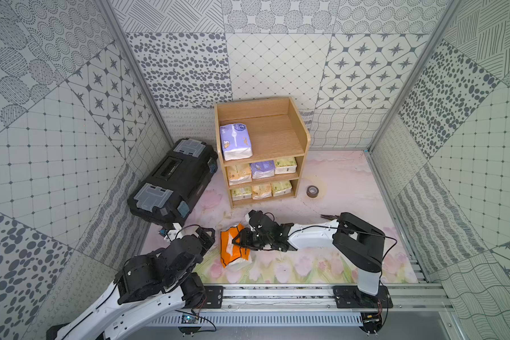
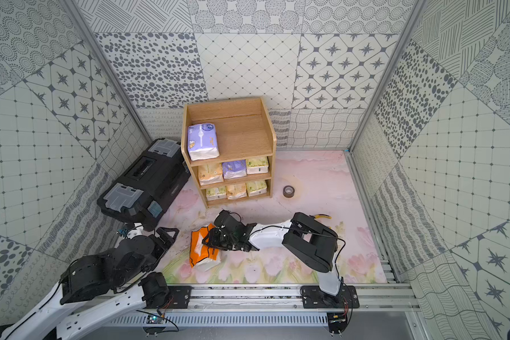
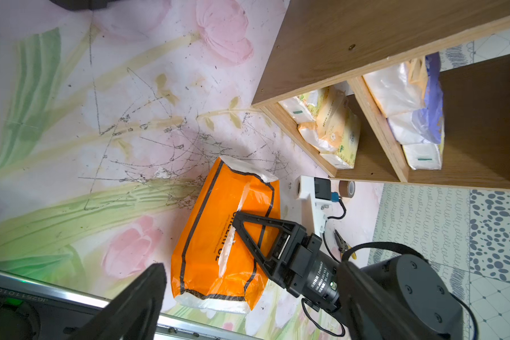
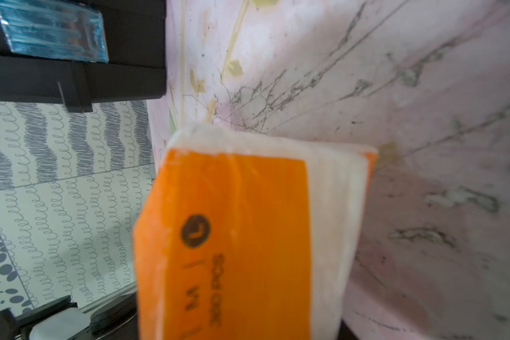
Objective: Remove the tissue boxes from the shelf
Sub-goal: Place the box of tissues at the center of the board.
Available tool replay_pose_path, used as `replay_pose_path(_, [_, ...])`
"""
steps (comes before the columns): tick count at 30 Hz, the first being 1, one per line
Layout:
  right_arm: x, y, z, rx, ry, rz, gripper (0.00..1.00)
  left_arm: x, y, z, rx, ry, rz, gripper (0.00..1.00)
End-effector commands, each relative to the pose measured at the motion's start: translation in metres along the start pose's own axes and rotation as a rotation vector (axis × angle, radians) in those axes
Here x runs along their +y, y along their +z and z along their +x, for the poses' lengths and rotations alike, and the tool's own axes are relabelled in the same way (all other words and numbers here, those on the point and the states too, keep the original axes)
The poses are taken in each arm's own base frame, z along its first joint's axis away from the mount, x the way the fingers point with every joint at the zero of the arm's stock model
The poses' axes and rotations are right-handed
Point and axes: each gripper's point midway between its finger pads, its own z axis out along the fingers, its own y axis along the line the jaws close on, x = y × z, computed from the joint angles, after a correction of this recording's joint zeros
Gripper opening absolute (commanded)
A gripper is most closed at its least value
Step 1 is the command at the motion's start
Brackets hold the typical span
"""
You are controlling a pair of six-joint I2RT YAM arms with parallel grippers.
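Status from my end. The orange pack (image 1: 231, 254) is off the shelf (image 1: 253, 107). It lies flat on the floral mat (image 1: 306, 265) in front of the shelf, out toward the front rail (image 1: 277, 294) and well apart from the bottom tier. White tissue shows along its top slit.

Right gripper (image 1: 238, 242) is down over the orange pack's edge. In the left wrist view I see one finger (image 3: 262, 220) laid across the pack's top face. The other finger is hidden, so I can't tell whether the jaws are clamping the pack or standing loose around it. The right wrist view gives me the pack (image 4: 233, 235), close up and blurred.

Left gripper (image 1: 205, 237) is raised just beside the orange pack, on its toolbox side. Its jaws are spread wide with nothing between them. Both fingers show at the frame edge in its own wrist view.

Seven packs are on the shelf:
- Top tier: a lavender pack (image 1: 235, 141) at the left end, lying flat.
- Middle tier, left to right: a peach pack (image 1: 239, 174), a second lavender pack (image 1: 262, 169) and a green-yellow pack (image 1: 285, 165).
- Bottom tier, left to right: a green-yellow one (image 1: 241, 192), a peach one (image 1: 261, 190) and a green-yellow one (image 1: 281, 187).

The packs in each lower tier sit side by side.

The black toolbox (image 1: 174, 179) is just beside the shelf's left side; I can't tell if they touch. The tape roll (image 1: 311, 191) is on the mat near the shelf's right side, not touching it. The pliers (image 2: 322, 217) lie further forward of the shelf on that side, partly hidden behind the right arm.
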Motion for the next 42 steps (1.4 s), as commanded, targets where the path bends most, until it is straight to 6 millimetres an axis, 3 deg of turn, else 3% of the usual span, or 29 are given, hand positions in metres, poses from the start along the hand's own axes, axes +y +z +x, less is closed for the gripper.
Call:
replay_pose_path(1, [0.005, -0.006, -0.011, -0.052, -0.021, 0.016, 0.66, 0.002, 0.005, 0.005, 0.012, 0.003, -0.005, 0.95])
replay_pose_path(6, [-0.015, -0.037, -0.019, -0.068, -0.005, 0.099, 0.73, -0.005, 0.015, 0.015, 0.041, 0.008, 0.006, 0.95])
replay_pose_path(11, [-0.028, -0.067, -0.010, -0.013, 0.054, 0.129, 0.69, -0.015, 0.026, 0.025, 0.070, 0.016, 0.018, 0.95])
replay_pose_path(14, [-0.023, -0.075, -0.002, 0.017, 0.066, 0.108, 0.65, -0.019, 0.030, 0.028, 0.076, 0.021, 0.022, 0.96])
replay_pose_path(17, [-0.018, -0.071, 0.005, 0.074, 0.086, 0.099, 0.61, -0.023, 0.034, 0.031, 0.083, 0.026, 0.031, 0.96])
replay_pose_path(22, [-0.014, -0.047, 0.016, 0.160, 0.146, 0.047, 0.53, -0.025, 0.034, 0.033, 0.092, 0.019, 0.044, 0.96])
replay_pose_path(27, [0.010, -0.031, 0.021, 0.209, 0.116, -0.011, 0.44, -0.026, 0.028, 0.029, 0.087, 0.021, 0.048, 0.95])
replay_pose_path(33, [0.022, -0.023, 0.019, 0.210, 0.128, -0.036, 0.43, -0.024, 0.023, 0.026, 0.084, 0.027, 0.044, 0.95])
replay_pose_path(38, [0.022, -0.054, 0.002, 0.096, 0.077, 0.027, 0.54, -0.024, 0.023, 0.025, 0.076, 0.007, 0.053, 0.95])
replay_pose_path(42, [0.040, -0.106, -0.023, -0.046, -0.005, 0.028, 0.55, -0.028, 0.026, 0.026, 0.072, -0.021, 0.073, 0.94])
